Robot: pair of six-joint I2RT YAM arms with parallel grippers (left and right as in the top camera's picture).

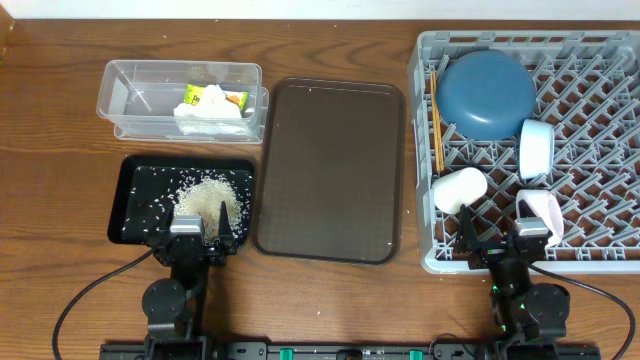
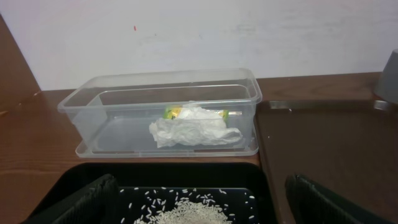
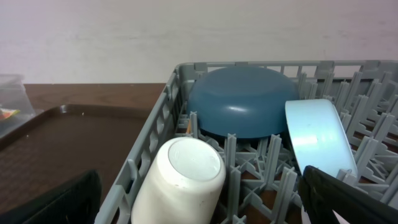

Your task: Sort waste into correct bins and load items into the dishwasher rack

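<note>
Lab: wooden table (image 1: 60, 150), dishwasher rack (image 1: 600, 165)

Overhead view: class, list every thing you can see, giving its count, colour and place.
table: one, brown wood, under everything
tub: one, clear, far left
napkin: one, white, crumpled, in the tub
wrapper: one, yellow-green, in the tub behind the napkin
black tray: one, near left
rice: one heap plus loose grains, white, in the black tray
brown tray: one, centre
rack: one, grey, right
bowl: one, dark blue, upside down, far part of the rack
chopsticks: one pair, wooden, rack's left edge
blue bowl: one, light, on edge, mid rack
white cup: one, rack's near left
cup: one, pale, rack's near edge
left gripper: black, open, at the black tray
right gripper: black, open, at the rack
</note>
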